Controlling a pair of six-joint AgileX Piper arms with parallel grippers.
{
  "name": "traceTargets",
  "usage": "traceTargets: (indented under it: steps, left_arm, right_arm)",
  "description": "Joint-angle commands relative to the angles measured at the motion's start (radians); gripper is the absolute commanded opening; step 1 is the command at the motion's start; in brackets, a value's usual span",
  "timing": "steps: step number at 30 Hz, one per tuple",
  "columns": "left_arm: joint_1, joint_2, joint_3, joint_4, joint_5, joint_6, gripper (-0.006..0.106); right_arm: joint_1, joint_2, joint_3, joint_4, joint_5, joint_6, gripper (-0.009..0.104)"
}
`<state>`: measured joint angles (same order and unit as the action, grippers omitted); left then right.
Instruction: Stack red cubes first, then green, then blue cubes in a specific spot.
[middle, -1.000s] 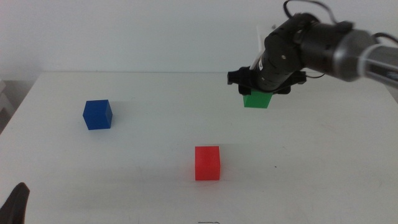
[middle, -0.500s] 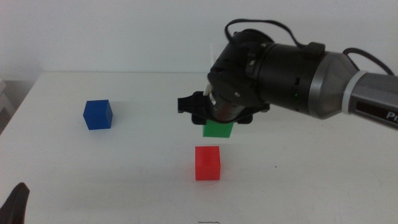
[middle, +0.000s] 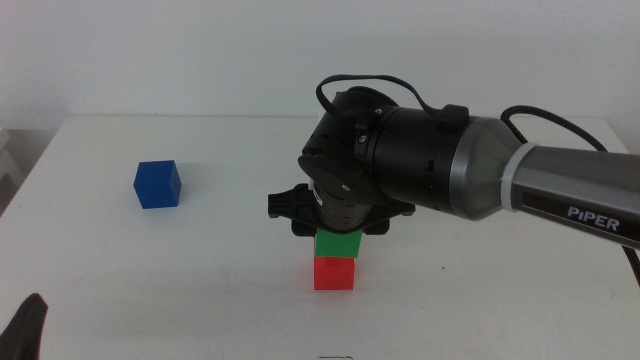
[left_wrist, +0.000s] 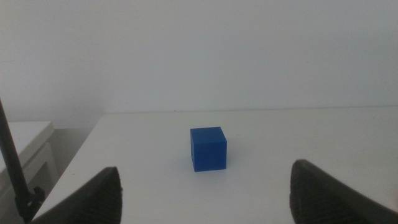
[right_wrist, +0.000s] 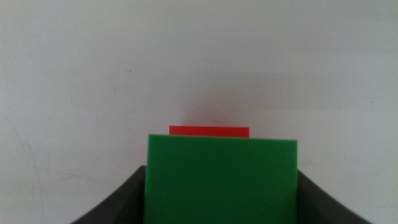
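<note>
I take the small solid bright-red cube (middle: 334, 273) as my landmark; it sits on the plain white table (middle: 500, 300) near the table's front edge in the middle view. My right gripper (middle: 337, 236) hangs directly over it, reaching in on the big dark arm from the right, and its two dark jaws are clamped on the sides of the small solid green cube (middle: 337, 243). In the middle view the green cube's underside is still a little above the red cube's top face, so its weight does not rest there yet. In the right wrist view the green cube (right_wrist: 221, 179) fills the space between the jaws, and only a thin strip of the red cube (right_wrist: 209, 132) shows past its far edge, so the two are closely lined up.

The small solid deep-blue cube (middle: 158, 184) stands on the table well apart from the red cube, off to the left and farther back. My left gripper (left_wrist: 205, 193) waits raised at the table's front left corner, far from the red cube, jaws spread wide with nothing between them; its wrist view looks straight at the blue cube (left_wrist: 208, 149), which sits upright and untouched ahead of the jaws.
</note>
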<state>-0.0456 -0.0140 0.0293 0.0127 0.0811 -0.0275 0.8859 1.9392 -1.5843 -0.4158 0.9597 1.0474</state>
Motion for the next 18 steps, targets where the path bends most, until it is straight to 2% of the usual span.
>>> traceTargets:
  steps: [1, 18]
  left_arm:
    - [-0.002, -0.019, -0.003, -0.007, -0.081, -0.004, 0.091]
    - [-0.002, -0.019, -0.003, -0.007, -0.081, -0.004, 0.091]
  right_arm:
    - [0.002, -0.049, -0.025, -0.041, -0.009, 0.001, -0.001]
    - [0.002, 0.01, -0.025, -0.055, -0.039, -0.022, -0.001]
